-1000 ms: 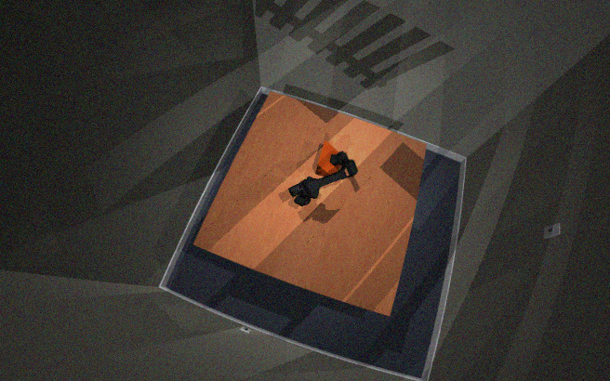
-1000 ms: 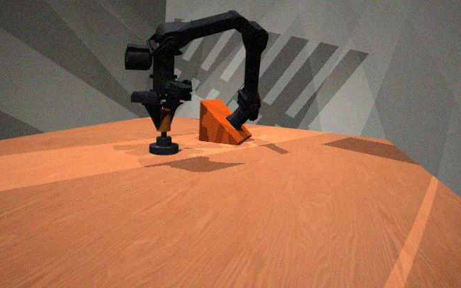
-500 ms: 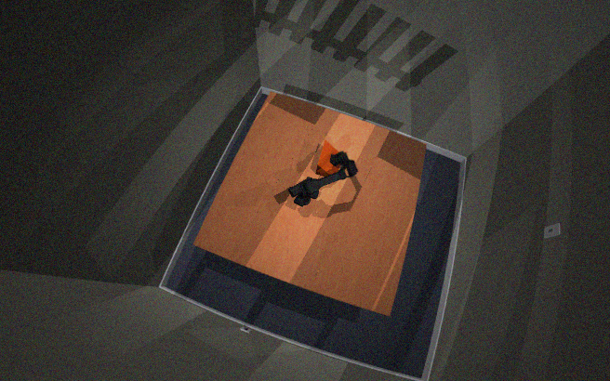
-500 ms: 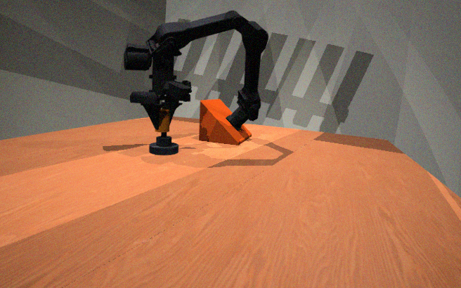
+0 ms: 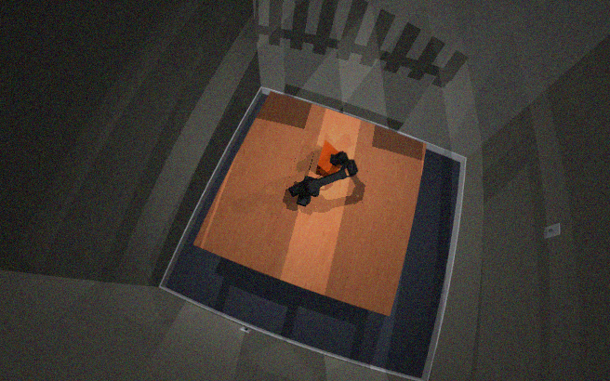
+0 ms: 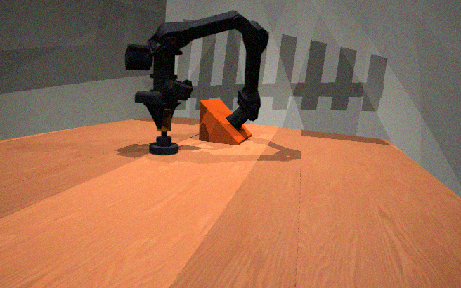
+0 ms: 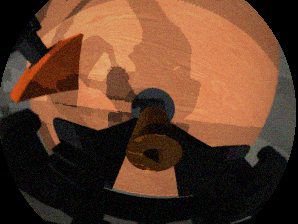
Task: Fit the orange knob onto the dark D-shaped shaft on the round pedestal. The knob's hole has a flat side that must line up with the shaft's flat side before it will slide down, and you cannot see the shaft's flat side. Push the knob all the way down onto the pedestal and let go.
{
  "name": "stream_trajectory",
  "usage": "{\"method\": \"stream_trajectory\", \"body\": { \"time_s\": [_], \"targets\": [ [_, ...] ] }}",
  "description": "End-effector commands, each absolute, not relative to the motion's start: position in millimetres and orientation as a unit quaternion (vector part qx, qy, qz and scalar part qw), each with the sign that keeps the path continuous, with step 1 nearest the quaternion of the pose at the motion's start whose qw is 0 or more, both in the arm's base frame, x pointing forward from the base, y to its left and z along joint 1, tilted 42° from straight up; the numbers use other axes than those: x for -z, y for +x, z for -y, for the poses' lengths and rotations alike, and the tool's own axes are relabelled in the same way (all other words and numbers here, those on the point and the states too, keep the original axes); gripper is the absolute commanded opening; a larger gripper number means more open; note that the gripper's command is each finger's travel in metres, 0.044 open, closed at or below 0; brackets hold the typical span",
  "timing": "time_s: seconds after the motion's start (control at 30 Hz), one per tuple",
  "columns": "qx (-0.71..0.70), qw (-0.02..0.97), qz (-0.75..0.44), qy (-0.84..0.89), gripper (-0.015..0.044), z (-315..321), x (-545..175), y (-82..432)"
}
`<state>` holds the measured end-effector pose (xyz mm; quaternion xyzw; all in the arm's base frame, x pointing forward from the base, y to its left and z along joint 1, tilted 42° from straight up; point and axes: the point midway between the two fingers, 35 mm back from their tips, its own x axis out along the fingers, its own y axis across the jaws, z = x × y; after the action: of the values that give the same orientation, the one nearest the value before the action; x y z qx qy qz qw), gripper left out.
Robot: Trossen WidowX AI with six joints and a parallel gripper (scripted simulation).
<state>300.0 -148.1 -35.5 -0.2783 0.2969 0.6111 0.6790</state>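
Observation:
The orange knob (image 6: pixel 166 119) (image 7: pixel 154 159), brownish in shadow, is upright between the fingertips. My gripper (image 6: pixel 164 125) (image 7: pixel 153 124) is shut on it and points down. The dark round pedestal (image 6: pixel 163 149) (image 7: pixel 150 93) stands on the table under the knob. A short piece of the dark shaft (image 6: pixel 163 133) shows between the knob's lower end and the pedestal's collar, so the knob is above the pedestal. I cannot tell whether the shaft's tip is inside the hole. The shaft's flat side does not show. In the top view the arm hides knob and pedestal.
An orange wedge block (image 5: pixel 327 158) (image 6: pixel 216 123) (image 7: pixel 57 75) stands on the wooden table (image 5: pixel 250 213) (image 6: pixel 225 214) behind and to the right of the pedestal in the exterior view. The arm's base end (image 6: pixel 237 118) rests at its sloping face. Shadows cross the table.

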Motion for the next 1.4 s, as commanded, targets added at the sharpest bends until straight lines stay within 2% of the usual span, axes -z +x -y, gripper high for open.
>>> {"method": "stream_trajectory", "body": {
  "time_s": [0.0,0.53,0.8,1.37],
  "targets": [
    [-0.612,0.676,-0.290,-0.291,0.0000,149.3,31.5,298.0],
    [-0.612,0.676,-0.290,-0.291,0.0000,149.5,33.2,300.0],
    [-0.639,0.642,-0.224,-0.360,0.0000,150.9,32.5,301.2],
    [-0.639,0.642,-0.224,-0.360,0.0000,149.8,39.2,305.2]
  ]
}}
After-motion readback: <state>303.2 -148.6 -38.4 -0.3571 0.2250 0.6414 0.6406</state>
